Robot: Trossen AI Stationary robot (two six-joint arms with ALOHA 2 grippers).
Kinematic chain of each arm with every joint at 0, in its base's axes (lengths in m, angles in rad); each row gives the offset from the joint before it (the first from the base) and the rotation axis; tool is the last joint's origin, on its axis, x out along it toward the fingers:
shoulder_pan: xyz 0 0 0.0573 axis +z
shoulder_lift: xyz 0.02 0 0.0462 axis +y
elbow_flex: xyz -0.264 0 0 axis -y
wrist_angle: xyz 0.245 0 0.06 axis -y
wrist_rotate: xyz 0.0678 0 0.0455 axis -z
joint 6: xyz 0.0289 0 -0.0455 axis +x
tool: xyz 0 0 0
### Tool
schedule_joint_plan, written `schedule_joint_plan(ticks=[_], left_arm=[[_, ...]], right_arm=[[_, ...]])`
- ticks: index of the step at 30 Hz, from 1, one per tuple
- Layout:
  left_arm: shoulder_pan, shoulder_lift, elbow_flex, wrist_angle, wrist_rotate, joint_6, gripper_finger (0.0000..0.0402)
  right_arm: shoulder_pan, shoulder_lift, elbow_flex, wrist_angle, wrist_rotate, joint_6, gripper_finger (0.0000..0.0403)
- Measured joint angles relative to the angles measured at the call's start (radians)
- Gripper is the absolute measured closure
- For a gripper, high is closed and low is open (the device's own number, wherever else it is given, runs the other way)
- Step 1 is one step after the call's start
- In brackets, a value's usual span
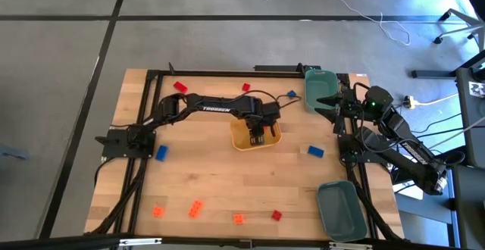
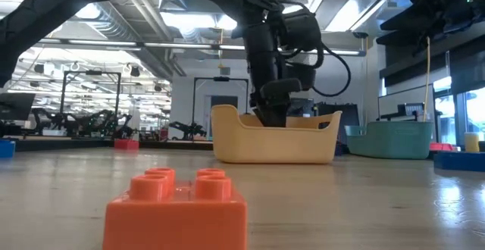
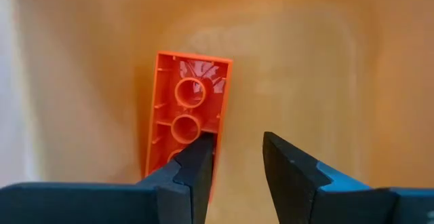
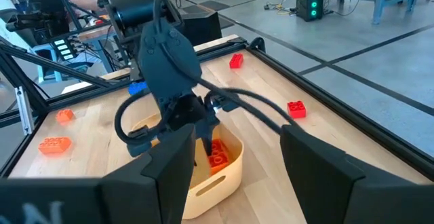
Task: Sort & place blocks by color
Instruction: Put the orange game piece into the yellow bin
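Observation:
My left gripper (image 3: 237, 163) points down into the yellow-orange tray (image 1: 241, 141) at the table's middle. It is open, with nothing between its fingers. An orange block (image 3: 186, 108) lies in the tray with its hollow underside up, beside one finger; the right wrist view shows it too (image 4: 217, 155). Other blocks lie loose on the table: red (image 1: 180, 87), blue (image 1: 161, 152), (image 1: 315, 151), and orange (image 1: 196, 208) near the front edge. My right gripper (image 4: 234, 163) waits open at the far right, above the table. My left gripper has one finger (image 3: 193, 173) in front of the near end (image 3: 169, 157) of the orange block. I cannot tell whether the finger touches it. The block lies flat on the tray's floor.
One teal bin (image 1: 319, 87) stands at the far right corner and another (image 1: 341, 208) at the near right corner. More blocks lie at the far edge (image 1: 246, 87), (image 1: 292, 94) and along the near edge (image 1: 158, 210), (image 1: 239, 219), (image 1: 276, 215). An orange block (image 2: 178, 204) fills the low view's foreground.

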Motion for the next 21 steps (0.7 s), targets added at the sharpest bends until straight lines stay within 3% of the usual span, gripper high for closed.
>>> schedule_joint_plan(ticks=[14, 21], left_arm=[[0.0, 0.002, -0.001, -0.001, 0.029, -0.006, 0.0282], [0.001, 0.002, -0.001, -0.001, 0.031, -0.001, 0.0282]], right_arm=[[0.0, 0.0, 0.0, -0.016, -0.008, -0.007, 0.0185], [0.0, 0.002, 0.0, -0.01, -0.184, -0.055, 0.0185]])
